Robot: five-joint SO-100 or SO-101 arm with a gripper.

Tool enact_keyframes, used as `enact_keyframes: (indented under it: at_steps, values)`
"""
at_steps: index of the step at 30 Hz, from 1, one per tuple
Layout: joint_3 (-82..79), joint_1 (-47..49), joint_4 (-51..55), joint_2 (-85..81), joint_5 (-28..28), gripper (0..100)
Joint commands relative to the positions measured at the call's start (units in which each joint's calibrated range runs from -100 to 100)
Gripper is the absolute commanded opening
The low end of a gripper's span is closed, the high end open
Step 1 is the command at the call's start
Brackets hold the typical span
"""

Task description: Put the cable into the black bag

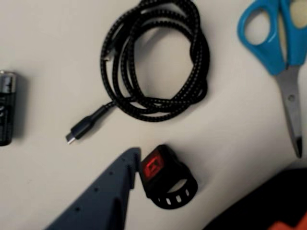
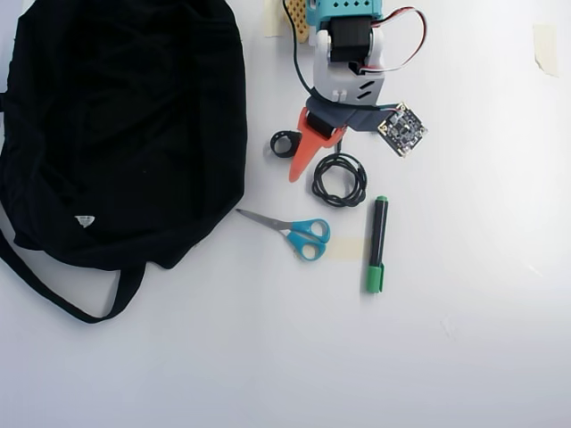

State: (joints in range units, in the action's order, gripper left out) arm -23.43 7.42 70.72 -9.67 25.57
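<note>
Grey-blue pincer finger nearest lens, spread, empty; coiled braided black cable beyond. Risk: snagging small black ring clip beside fingertip instead.

The cable is seen in the wrist view as black braid flecked with pale specks — its plug black with a silver tip. A red square is shown on the black ring clip. Blue handles and grey blades are borne by the scissors. In the overhead view the bag is black with a white tag, the marker green-capped, the gripper finger orange.
</note>
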Motion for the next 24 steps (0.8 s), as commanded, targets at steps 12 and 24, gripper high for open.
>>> enact_keyframes:
  at_steps: [12,24]
  values:
    - [4.11,6.49,0.0,-0.29,-0.29,46]
    - [9.68,12.1,0.0,7.02,-9.78,46]
